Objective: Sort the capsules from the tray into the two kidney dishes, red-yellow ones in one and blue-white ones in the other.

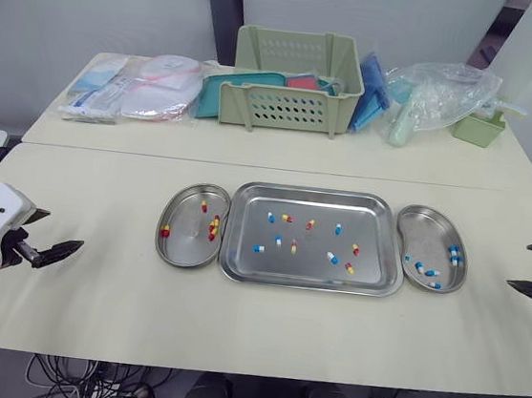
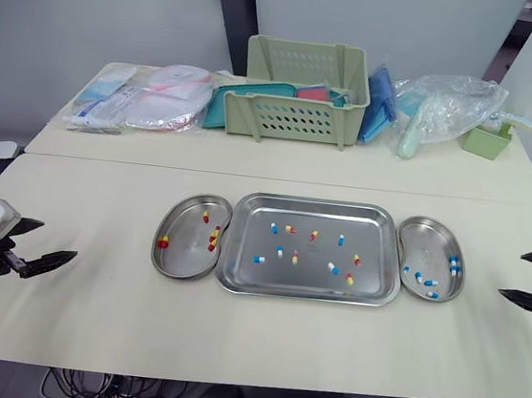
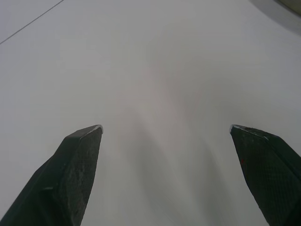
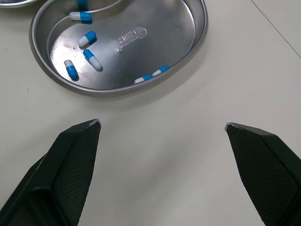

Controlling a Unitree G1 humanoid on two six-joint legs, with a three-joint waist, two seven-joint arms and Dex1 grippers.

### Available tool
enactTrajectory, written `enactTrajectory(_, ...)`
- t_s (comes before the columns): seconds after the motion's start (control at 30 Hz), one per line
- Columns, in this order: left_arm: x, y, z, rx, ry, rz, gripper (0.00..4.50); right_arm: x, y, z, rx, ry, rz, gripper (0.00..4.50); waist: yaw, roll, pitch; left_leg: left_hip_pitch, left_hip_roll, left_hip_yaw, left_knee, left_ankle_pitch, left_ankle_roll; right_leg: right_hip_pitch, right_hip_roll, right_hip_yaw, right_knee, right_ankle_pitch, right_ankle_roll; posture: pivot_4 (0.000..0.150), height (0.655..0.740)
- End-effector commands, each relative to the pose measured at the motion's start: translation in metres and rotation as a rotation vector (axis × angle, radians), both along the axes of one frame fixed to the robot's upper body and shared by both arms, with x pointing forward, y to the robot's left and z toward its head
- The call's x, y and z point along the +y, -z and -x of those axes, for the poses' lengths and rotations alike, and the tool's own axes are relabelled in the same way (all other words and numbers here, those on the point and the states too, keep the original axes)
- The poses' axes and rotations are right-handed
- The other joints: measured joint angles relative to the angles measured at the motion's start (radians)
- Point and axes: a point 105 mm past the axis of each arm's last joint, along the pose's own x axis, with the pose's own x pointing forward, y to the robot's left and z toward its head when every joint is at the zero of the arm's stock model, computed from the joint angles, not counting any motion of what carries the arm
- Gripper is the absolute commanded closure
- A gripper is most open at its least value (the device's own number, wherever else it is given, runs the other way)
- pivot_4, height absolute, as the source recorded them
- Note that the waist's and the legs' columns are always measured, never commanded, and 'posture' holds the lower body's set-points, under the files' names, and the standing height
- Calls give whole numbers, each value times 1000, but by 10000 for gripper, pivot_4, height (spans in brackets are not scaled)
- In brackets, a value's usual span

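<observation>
Partly cut off: right gripper [image 1: 518, 265].

No readable text anywhere. The right-hand kidney dish [image 4: 165, 27] has a stamped mark [image 4: 130, 37] pressed into its floor, seen in the right wrist view: a short line of raised characters, too faint to make out. The packets [image 1: 100, 94] at the back left of the table carry blue printing, too small to read. No numbers, brands or signs legible on anything else.
</observation>
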Motion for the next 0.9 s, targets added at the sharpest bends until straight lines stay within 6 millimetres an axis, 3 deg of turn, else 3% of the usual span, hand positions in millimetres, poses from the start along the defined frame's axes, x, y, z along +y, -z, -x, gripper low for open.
enactTrajectory(0.03, 4, -12, -3, -13, 17, -25, 0, -1, -10, -3, -35, -14, 17, 168, 0, 0, 0, 0, 0, 0, 0, 0, 0, 0, 0, 0, 0, 0, 0, 1500, 7390)
enactTrajectory(0.37, 14, -15, 1, -24, 35, 14, 0, 0, -15, -7, -50, -6, 25, 168, 0, 1, 1, 0, 0, 0, 0, 0, 0, 0, 0, 0, 0, 0, 0, 1500, 7390)
enactTrajectory(0.5, 20, -11, 12, 11, 38, 56, 0, -3, -19, -6, -77, 14, 19, 168, -2, 1, 1, 0, 0, 0, 0, 0, 0, -1, 0, 0, 0, 0, 0, 1500, 7390)
enactTrajectory(0.9, 12, 3, 28, 40, 55, 108, 0, -8, -17, 0, -81, 32, 12, 168, -6, 1, 1, 0, 0, 0, 0, 0, 0, -1, 0, 0, 1, 0, 0, 1500, 7390)
